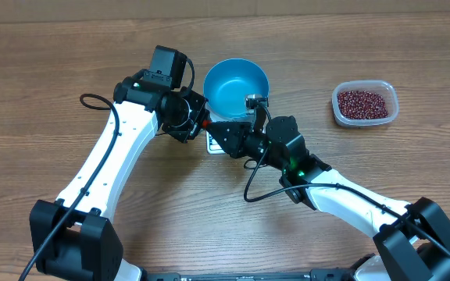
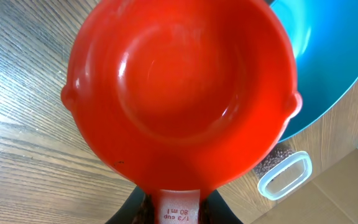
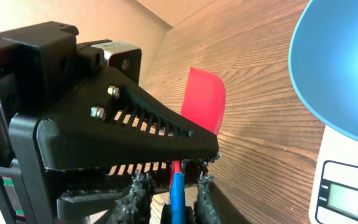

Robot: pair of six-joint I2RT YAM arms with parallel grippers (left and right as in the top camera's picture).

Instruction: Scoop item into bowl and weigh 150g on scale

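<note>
My left gripper is shut on the handle of an empty red measuring cup, held just left of the blue bowl. The bowl stands on the white scale, which it mostly hides from above. In the right wrist view, the black left gripper and the red cup are close ahead. My right gripper has its fingers narrowly apart on either side of a thin blue strip in line with the cup's handle, with small gaps showing. The item, dark red beans, fills a clear tub.
The clear plastic tub sits at the right of the wooden table, well away from the bowl. Both arms meet in front of the bowl and a black cable loops beside the right arm.
</note>
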